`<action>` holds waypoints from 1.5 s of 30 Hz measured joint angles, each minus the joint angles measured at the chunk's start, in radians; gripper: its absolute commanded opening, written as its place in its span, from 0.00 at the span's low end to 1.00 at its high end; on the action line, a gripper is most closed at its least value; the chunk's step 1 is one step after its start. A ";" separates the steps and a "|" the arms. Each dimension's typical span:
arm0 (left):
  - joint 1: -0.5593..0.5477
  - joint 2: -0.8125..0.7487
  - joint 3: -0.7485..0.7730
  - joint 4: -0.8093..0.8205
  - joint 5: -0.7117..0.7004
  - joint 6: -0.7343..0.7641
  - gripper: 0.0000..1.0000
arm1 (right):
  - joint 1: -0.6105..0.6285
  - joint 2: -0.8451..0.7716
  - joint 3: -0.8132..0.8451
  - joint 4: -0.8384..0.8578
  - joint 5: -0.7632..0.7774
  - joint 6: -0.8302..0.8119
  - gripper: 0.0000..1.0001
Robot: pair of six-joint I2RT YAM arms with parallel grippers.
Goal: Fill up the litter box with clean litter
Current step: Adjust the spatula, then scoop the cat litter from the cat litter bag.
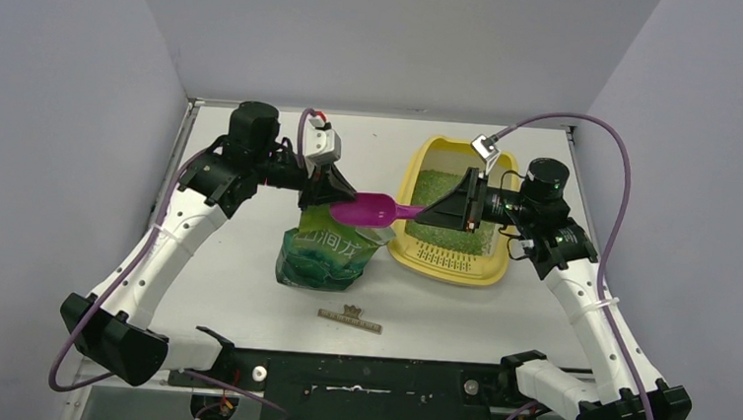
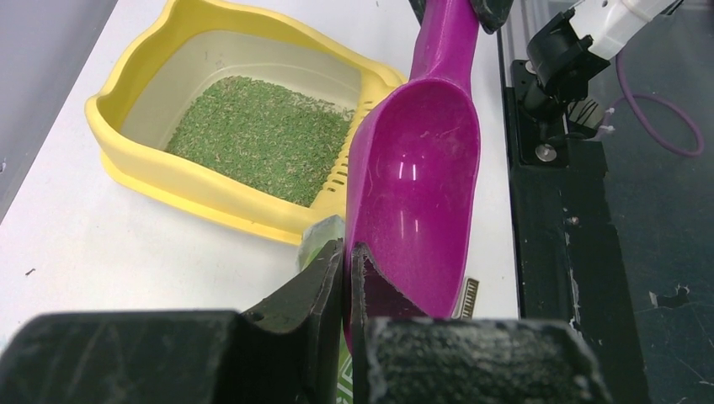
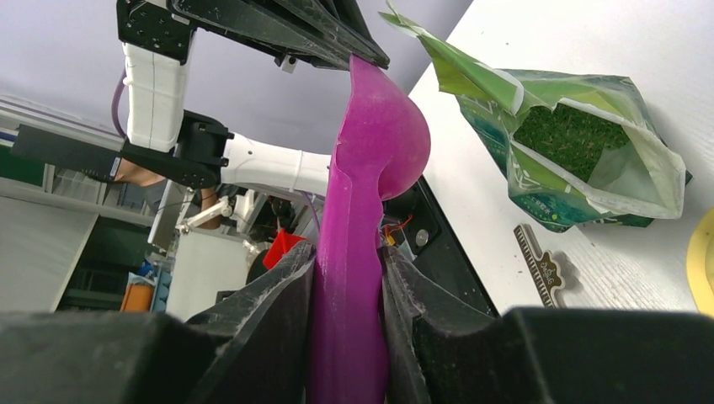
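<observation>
Both hold green granules: pale yellow plastic litter box, adjacent glossy green pouch; both grippers clamp magenta plastic scoop.

Bright, even light falls from overhead in the top view, so the bag below the left claw casts only a faint, soft shadow on the table. In the left wrist view two white glare streaks sit on the scoop just ahead of the claw, whose fingers are dark and blurred. The right claw is likewise soft and near-black up close; the table beyond it washes out to white.
</observation>
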 measured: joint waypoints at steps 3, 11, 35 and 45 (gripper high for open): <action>0.000 -0.001 -0.001 0.012 -0.010 -0.015 0.46 | 0.000 0.000 0.000 0.000 0.005 0.000 0.00; 0.051 -0.088 -0.103 0.124 -0.134 -0.139 0.72 | -0.041 0.031 0.123 -0.263 0.072 -0.145 0.00; 0.191 -0.357 -0.546 0.217 -0.408 -0.209 0.87 | -0.031 0.277 0.280 -0.732 0.298 -0.407 0.00; 0.191 -0.294 -0.562 0.318 -0.335 -0.210 0.69 | 0.068 0.434 0.349 -0.697 0.298 -0.404 0.00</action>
